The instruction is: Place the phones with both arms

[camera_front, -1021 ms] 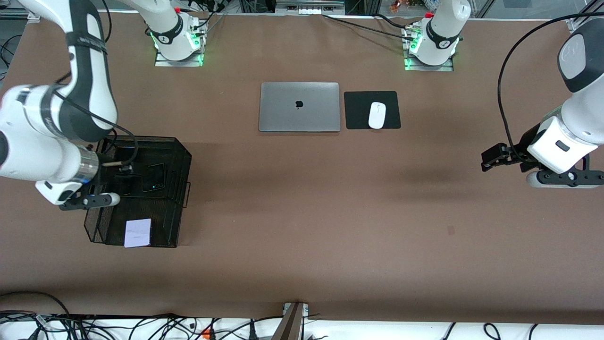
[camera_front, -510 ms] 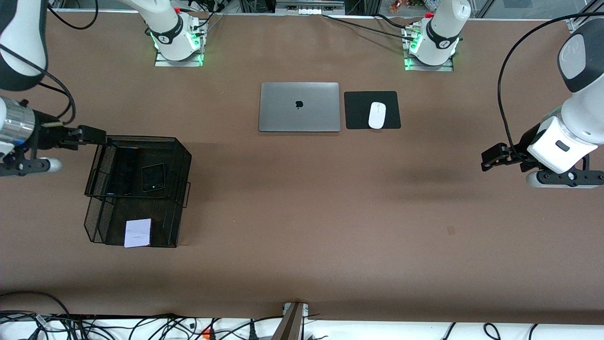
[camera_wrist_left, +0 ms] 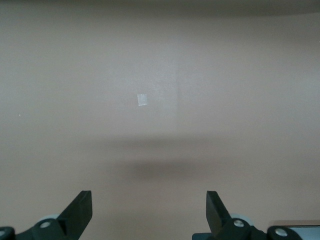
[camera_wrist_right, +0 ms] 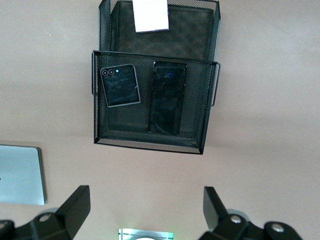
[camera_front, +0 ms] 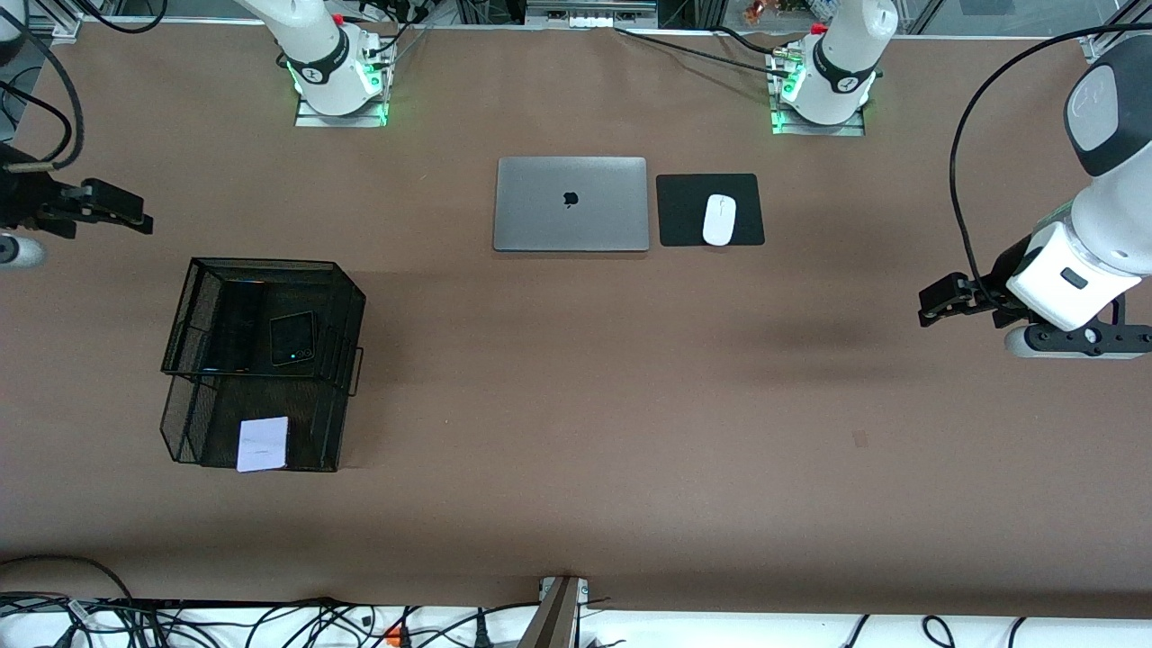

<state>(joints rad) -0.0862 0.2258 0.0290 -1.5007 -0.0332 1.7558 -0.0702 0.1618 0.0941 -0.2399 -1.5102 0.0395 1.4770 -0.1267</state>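
Black mesh tray [camera_front: 346, 279] was seen at right arm's end of table. Upper tier: long black phone [camera_wrist_right: 168, 97] laid beside folded black phone [camera_wrist_right: 120, 85]. Lower tier: pale card [camera_front: 263, 444]. Right gripper [camera_wrist_right: 145, 212] was held over bare table, fingers apart, empty. Left gripper [camera_wrist_left: 149, 210] was parked over table, fingers apart.

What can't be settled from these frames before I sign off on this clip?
- Pale card, front view: whether it lies flat on the mesh rack's lower tier; the right wrist view cuts it at the edge.
- Long black phone, front view: dark on dark mesh, its outline is lost.
- Right tool, front view: its arm is cut off at the edge.
- Left tool, waiting over bare table: open, holding nothing.
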